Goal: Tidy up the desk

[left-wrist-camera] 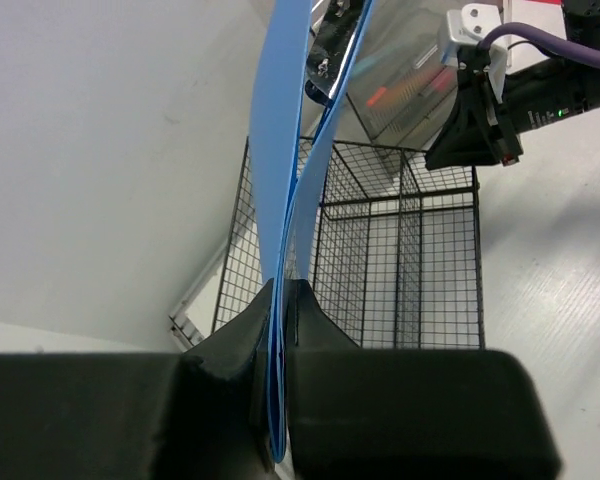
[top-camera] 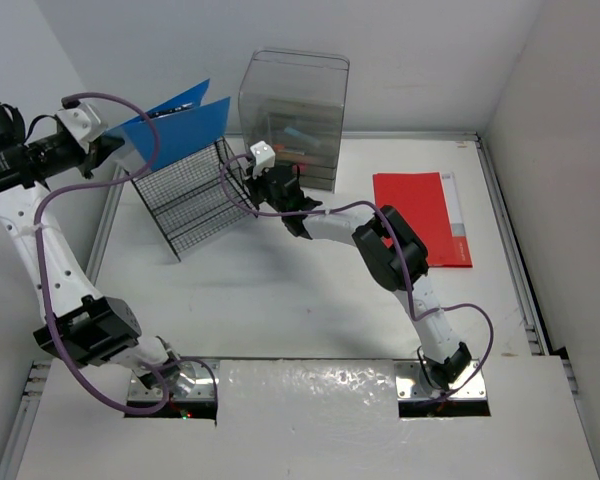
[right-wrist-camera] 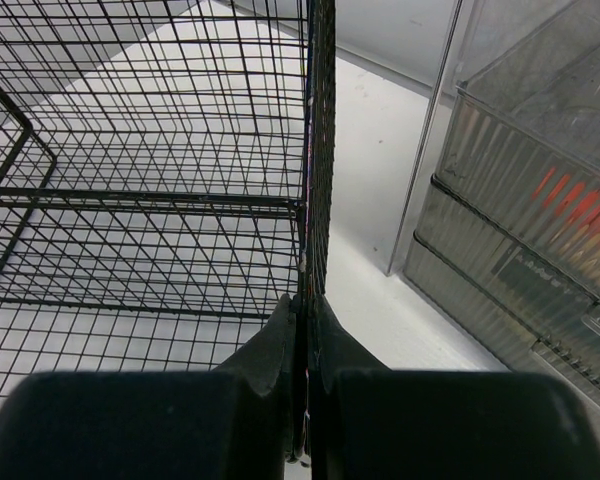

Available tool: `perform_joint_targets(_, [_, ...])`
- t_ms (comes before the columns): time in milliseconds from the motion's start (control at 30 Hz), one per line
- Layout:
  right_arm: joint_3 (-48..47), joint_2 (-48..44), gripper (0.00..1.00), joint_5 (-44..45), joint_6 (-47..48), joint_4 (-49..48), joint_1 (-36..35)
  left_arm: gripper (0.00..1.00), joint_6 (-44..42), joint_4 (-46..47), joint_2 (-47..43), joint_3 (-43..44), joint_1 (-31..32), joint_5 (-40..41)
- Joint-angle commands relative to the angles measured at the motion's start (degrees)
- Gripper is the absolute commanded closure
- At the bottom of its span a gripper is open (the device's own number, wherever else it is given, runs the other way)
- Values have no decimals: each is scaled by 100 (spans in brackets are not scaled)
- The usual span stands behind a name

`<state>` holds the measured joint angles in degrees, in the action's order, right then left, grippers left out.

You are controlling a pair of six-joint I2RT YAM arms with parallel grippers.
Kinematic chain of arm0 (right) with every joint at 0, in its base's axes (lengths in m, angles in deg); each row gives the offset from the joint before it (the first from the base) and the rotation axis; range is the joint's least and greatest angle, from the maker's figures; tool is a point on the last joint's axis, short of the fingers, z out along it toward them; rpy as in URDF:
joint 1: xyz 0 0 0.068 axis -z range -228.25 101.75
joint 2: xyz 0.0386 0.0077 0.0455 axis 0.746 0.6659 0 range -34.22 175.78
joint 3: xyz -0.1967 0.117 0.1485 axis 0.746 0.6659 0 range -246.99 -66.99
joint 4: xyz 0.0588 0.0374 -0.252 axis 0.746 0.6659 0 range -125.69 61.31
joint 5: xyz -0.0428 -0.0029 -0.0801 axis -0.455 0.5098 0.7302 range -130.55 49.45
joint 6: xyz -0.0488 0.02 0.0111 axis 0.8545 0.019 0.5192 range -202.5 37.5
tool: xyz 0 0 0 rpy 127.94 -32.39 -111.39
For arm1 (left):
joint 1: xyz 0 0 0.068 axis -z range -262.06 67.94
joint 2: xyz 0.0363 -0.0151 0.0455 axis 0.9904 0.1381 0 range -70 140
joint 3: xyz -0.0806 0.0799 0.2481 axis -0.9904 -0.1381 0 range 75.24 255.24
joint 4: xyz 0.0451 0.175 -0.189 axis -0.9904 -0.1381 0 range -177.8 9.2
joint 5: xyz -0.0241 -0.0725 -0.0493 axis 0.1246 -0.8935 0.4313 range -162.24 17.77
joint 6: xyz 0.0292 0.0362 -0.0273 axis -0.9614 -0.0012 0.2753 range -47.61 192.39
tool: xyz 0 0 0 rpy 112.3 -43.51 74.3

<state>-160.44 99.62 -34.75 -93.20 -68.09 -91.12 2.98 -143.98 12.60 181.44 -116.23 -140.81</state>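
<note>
Top external view is showing the desk [top-camera: 280, 300] spreading wide, flat and white under everything, grey rails running along its edges. The wire rack [top-camera: 190, 195], a black open mesh, is standing on its far left part. Just right of the rack, a drawer box [top-camera: 295, 110] of clear ribbed plastic is rising taller than it, with coloured bits showing dimly through its fronts. Well to the right of the rack a red folder [top-camera: 420, 215] is lying flat and smooth. Above the rack's far left side a blue folder [top-camera: 175, 120] is hanging in the air, thin and bendy, its two leaves splaying apart away from the grip. The left pincer [left-wrist-camera: 280, 300] is pressing together on one edge of that folder, black pads squeezing both leaves. The right pincer [right-wrist-camera: 302, 310] is pinching the rack's right-hand mesh wall, beside the drawer box.

To my eye the folder is heading for the rack, and trouble is waiting there. The loose leaves are gaping, so one could be catching on the top wire and buckling. Thin wire is giving the right pads little to bite, so the light rack could be slipping, tilting or nudging the drawer box under a hard push.
</note>
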Motion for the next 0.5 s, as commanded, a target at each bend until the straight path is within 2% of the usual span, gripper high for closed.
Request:
perform_joint_targets(0, [-7,-306,100,-211,50,147,16,100,426,454,-105,191,86,308])
perform_joint_targets(33, [19,-323,100,-220,50,147,7,100,820,647,-26,174,78,414])
perform_joint_targets(300, [37,-306,100,-290,-2,111,16,100,1403,1386,89,24,77,1003])
perform_joint_targets(467, [-7,-341,100,-396,15,190,16,100,1764,1345,799,726,121,1346])
